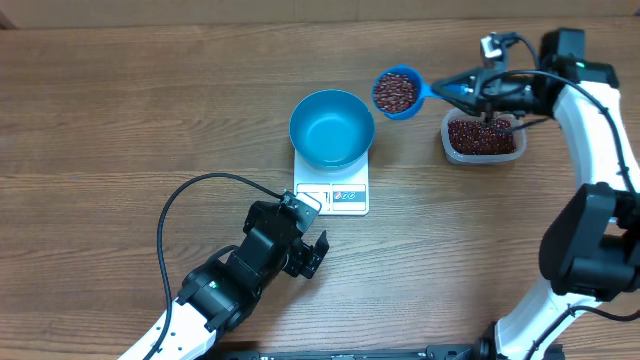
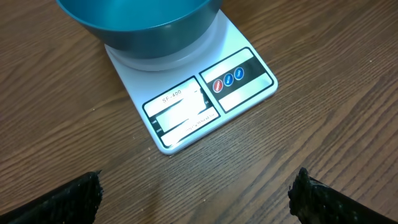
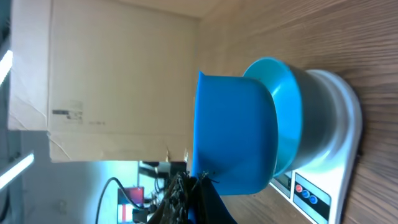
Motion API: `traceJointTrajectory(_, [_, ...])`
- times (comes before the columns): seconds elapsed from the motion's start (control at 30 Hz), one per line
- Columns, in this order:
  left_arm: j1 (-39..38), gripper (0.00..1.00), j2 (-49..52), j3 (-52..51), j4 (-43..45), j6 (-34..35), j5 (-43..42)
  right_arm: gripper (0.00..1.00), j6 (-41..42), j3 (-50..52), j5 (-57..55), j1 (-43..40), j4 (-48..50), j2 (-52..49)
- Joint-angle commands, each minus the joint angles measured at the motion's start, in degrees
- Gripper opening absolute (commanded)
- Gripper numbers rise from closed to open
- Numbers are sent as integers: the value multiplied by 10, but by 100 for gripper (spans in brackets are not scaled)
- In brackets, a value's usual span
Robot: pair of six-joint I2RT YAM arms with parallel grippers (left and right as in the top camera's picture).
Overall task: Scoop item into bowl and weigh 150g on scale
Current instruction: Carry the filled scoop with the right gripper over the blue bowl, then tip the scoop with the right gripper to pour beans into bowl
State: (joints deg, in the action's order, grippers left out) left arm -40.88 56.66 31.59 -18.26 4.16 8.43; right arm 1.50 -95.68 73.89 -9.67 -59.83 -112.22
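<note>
Wooden table [image 1: 120,120]. Blue bowl [image 1: 331,128] sits on the white scale [image 1: 335,197], centre. Right gripper [image 1: 478,95] clamped on handle of scoop [image 1: 397,93], which is full of beans [image 1: 396,90], just right of bowl. More in tub [image 1: 483,150], far right. Left gripper [image 1: 312,232] spread wide, near side of scale.

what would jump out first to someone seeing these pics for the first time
A bright blue scoop full of dark red beans hangs just right of the empty blue bowl, its handle clamped in the right gripper. The bowl sits on a small white scale at mid-table, and a clear tub of more beans lies below the right arm. The left gripper stands open in front of the scale.
</note>
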Motion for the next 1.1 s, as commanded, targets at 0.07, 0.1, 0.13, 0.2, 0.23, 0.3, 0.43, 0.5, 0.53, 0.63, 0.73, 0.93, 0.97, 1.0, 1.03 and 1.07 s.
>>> traceJointTrajectory(0.07, [-4, 100, 2, -1, 1, 6, 6, 4, 65, -45, -45, 57, 25, 31])
traceJointTrajectory(0.1, [-4, 99, 2, -1, 1, 6, 6, 4, 72, -51, -57, 67, 27, 31])
traceJointTrajectory(0.13, [-4, 100, 2, -1, 1, 6, 6, 4, 77, -56, -68, 76, 28, 31])
traceJointTrajectory(0.2, [-4, 100, 2, -1, 1, 6, 6, 4, 80, -66, -88, 94, 28, 31])
traceJointTrajectory(0.23, [-4, 100, 2, -1, 1, 6, 6, 4, 85, -71, -101, 104, 28, 31])
traceJointTrajectory(0.3, [-4, 100, 2, -1, 1, 6, 6, 4, 90, -80, -126, 123, 28, 31])
traceJointTrajectory(0.43, [-4, 100, 2, -1, 1, 6, 6, 4, 92, -94, -153, 159, 28, 31])
traceJointTrajectory(0.5, [-4, 100, 2, -1, 1, 6, 6, 4, 92, -99, -177, 173, 27, 31])
traceJointTrajectory(0.53, [-4, 100, 2, -1, 1, 5, 6, 4, 94, -101, -193, 180, 27, 31])
traceJointTrajectory(0.63, [-4, 100, 2, -1, 1, 6, 6, 4, 107, -102, -237, 198, 27, 31])
traceJointTrajectory(0.73, [-4, 99, 2, -1, 1, 6, 6, 4, 108, -102, -279, 214, 24, 33])
traceJointTrajectory(0.93, [-4, 99, 2, -1, 1, 6, 6, 4, 120, -102, -342, 236, 25, 37])
traceJointTrajectory(0.97, [-4, 100, 2, -1, 1, 6, 6, 4, 120, -102, -351, 240, 25, 38])
traceJointTrajectory(1.0, [-4, 100, 2, -1, 1, 6, 6, 4, 120, -102, -359, 244, 25, 40])
traceJointTrajectory(1.03, [-4, 100, 2, -1, 1, 6, 6, 4, 120, -102, -372, 249, 25, 42])
traceJointTrajectory(1.07, [-4, 99, 2, -1, 1, 6, 6, 4, 120, -102, -386, 254, 25, 45])
